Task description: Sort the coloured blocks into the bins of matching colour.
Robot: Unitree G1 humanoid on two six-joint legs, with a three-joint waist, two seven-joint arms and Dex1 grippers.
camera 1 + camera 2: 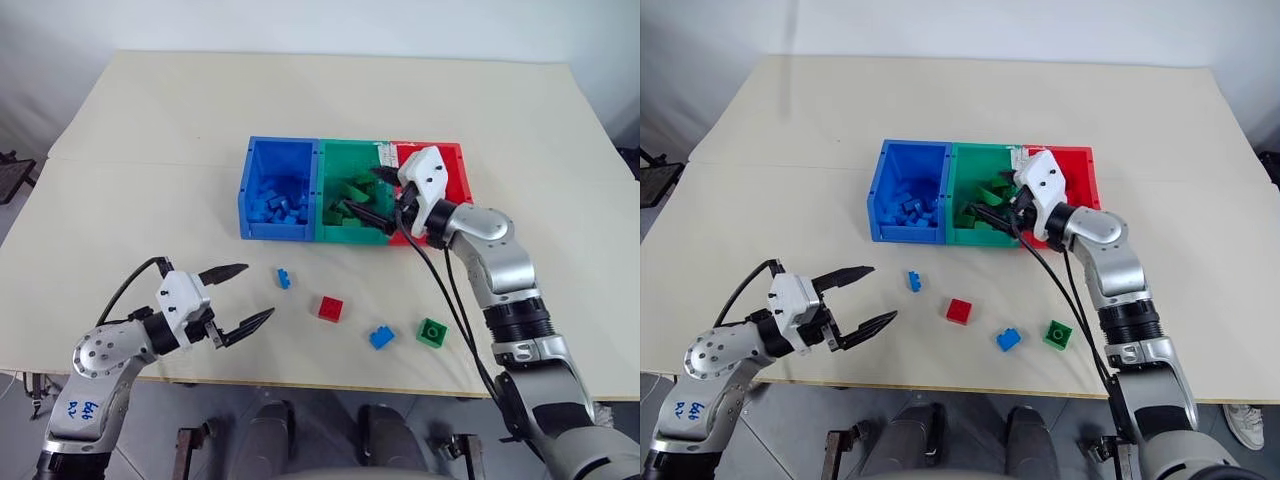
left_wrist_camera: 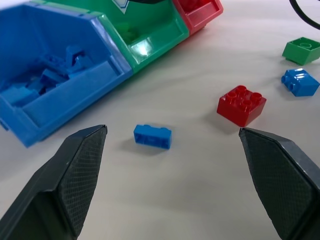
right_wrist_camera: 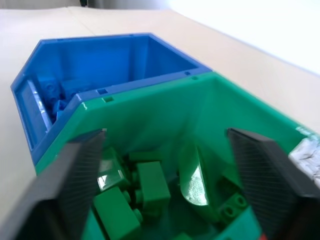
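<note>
Hovering right end effector (image 1: pixel 372 195) over the green bin (image 1: pixel 333 170), fingers spread wide, empty, drop apparently done; holding left end effector (image 1: pixel 240 297) wide open, empty, facing the small blue block (image 1: pixel 284 278) on the tabletop (image 1: pixel 150 120), likely next pick, needing closing in and pinching

Even, bright light is being cast over the pale surface (image 1: pixel 150 120), with only soft shadows being thrown. Glare is being reflected inside the green bin (image 3: pixel 200 120), and the jaws are being blurred in the right wrist view.

Glossy plastic bins (image 1: pixel 281 235) and studded bricks (image 2: pixel 241 104) on a smooth matt tabletop (image 1: pixel 150 150).
</note>
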